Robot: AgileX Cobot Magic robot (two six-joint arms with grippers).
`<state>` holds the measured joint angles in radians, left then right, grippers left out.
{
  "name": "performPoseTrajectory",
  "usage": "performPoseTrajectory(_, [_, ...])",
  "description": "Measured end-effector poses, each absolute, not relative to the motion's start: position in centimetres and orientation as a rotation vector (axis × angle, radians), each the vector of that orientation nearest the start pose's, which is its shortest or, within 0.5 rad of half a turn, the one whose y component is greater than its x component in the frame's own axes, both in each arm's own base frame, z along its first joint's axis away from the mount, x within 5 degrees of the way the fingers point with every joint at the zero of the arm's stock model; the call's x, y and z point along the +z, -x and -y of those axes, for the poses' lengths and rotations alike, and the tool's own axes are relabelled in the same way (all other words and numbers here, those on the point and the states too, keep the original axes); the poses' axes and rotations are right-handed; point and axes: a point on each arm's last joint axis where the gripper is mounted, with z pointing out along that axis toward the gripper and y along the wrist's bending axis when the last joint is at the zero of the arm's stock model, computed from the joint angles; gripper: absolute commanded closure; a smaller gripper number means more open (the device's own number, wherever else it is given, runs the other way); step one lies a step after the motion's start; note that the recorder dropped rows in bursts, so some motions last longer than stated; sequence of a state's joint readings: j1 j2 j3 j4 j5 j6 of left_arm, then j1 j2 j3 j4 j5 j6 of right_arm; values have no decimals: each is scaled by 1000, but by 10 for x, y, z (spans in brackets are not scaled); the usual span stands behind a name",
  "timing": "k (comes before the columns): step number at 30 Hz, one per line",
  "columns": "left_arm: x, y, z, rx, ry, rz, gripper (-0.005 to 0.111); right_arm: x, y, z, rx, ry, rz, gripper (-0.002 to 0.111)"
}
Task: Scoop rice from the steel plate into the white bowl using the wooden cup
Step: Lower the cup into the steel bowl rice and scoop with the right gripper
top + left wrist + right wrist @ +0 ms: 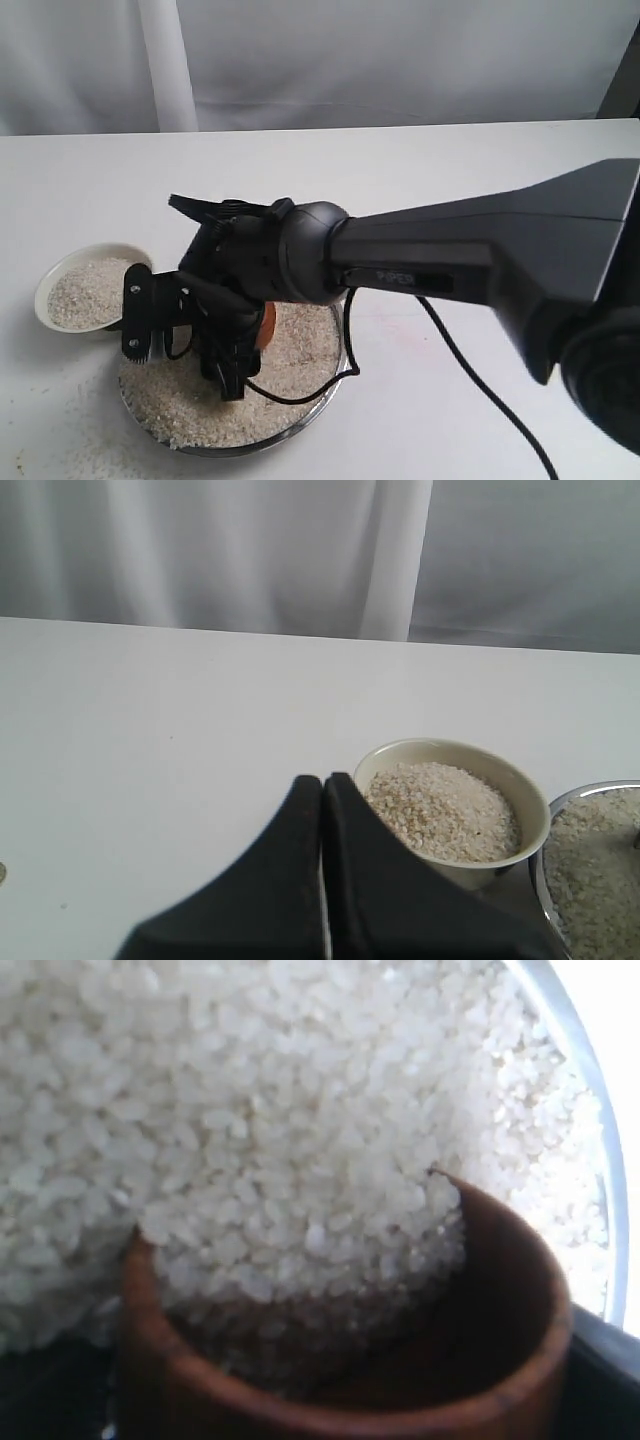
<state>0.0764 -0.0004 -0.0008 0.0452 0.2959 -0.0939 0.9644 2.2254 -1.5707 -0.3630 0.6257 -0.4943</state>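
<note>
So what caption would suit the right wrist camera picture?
The wooden cup tips into the rice on the steel plate, grains piling into its mouth.

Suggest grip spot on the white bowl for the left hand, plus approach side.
I'd pinch the rim of the white bowl from above, on the side away from the steel plate. It stands upright, thin-rimmed, and rice fills it partway, so the inner finger dips only shallowly.

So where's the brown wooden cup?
The small reddish-brown wooden cup is left of centre in the exterior view, dug into the pale rice on the shiny steel plate beside the white bowl.
</note>
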Motion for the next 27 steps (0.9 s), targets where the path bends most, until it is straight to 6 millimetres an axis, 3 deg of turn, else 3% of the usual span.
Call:
performPoseTrajectory(12, [187,-54,-5,30,122,-1774,107,141,-267,-323,29,1745,-1688,108])
performPoseTrajectory(24, [187,-54,-5,30,122,-1774,107,140,-264,-321,47,1736,-1643,108])
performPoseTrajectory(27, [187,-54,-5,30,122,-1774,107,151,-270,-326,18,1748,-1659,108])
